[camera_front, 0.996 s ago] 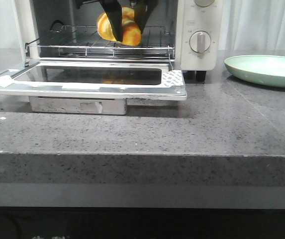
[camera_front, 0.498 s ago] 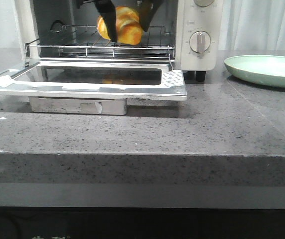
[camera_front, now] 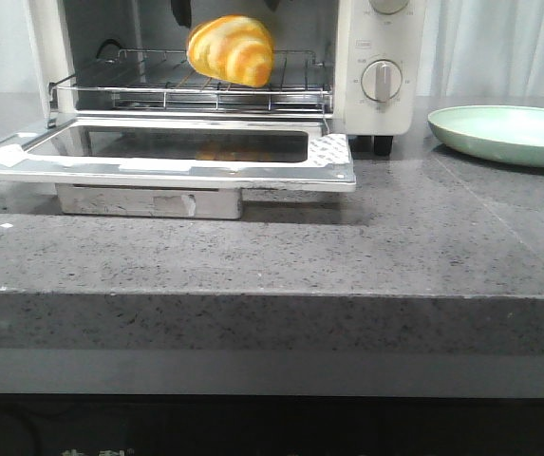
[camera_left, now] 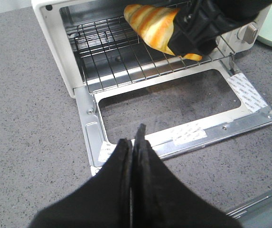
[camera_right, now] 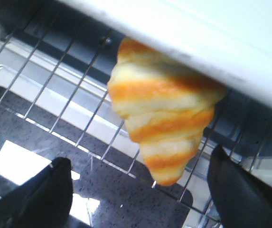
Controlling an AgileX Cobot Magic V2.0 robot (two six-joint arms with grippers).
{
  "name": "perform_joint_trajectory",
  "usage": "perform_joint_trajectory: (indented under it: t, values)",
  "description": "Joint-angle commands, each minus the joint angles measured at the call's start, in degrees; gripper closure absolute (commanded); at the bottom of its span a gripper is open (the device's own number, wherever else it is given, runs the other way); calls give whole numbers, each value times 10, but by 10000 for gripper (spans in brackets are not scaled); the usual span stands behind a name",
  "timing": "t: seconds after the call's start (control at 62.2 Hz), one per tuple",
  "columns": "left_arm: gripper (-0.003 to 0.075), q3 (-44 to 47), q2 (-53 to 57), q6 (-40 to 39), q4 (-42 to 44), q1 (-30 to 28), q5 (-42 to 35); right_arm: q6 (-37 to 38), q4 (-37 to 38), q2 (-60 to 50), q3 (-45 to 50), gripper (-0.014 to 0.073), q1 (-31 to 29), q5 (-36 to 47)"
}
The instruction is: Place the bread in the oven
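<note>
The bread point(camera_front: 231, 49), a golden-orange roll with pale stripes, lies on the wire rack point(camera_front: 139, 90) inside the white oven point(camera_front: 378, 38), whose door point(camera_front: 333, 152) hangs open and flat. My right gripper point(camera_front: 226, 8) is open just above the bread, with only its fingertips showing at the top of the front view. In the right wrist view the bread point(camera_right: 166, 123) sits between my spread fingers point(camera_right: 50, 194), touching neither. My left gripper point(camera_left: 136, 135) is shut and empty, above the counter in front of the door's corner. From there I see the bread point(camera_left: 152, 26) and the right gripper point(camera_left: 207, 23).
A pale green plate point(camera_front: 509, 133) sits on the grey counter to the right of the oven. The open door point(camera_left: 249, 95) juts out over the counter in front of the oven. The oven's knobs point(camera_front: 382, 80) are on its right panel.
My right gripper has opened and lifted away from the bread, which now rests on the rack by itself. The left gripper's earlier position is not shown.
</note>
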State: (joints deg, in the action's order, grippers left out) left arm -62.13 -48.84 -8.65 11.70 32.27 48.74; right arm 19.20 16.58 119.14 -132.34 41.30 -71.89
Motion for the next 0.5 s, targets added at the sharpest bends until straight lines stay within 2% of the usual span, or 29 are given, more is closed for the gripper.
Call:
perform_joint_trajectory:
  t: [0.0,0.177,0.305,0.482]
  values:
    - [738,-16,3,-6,5,-1,-36,-23,2,-63,15,0,-1,-47]
    - [738,-16,3,-6,5,-1,-30,-67,-42,-138,112,0,-9,-27]
    - [738,-16,3,-6,5,-1,-30,-81,-62,-209,200,0,-24,26]
    - [738,-16,3,-6,5,-1,-30,-81,-80,-336,363,0,-76,110]
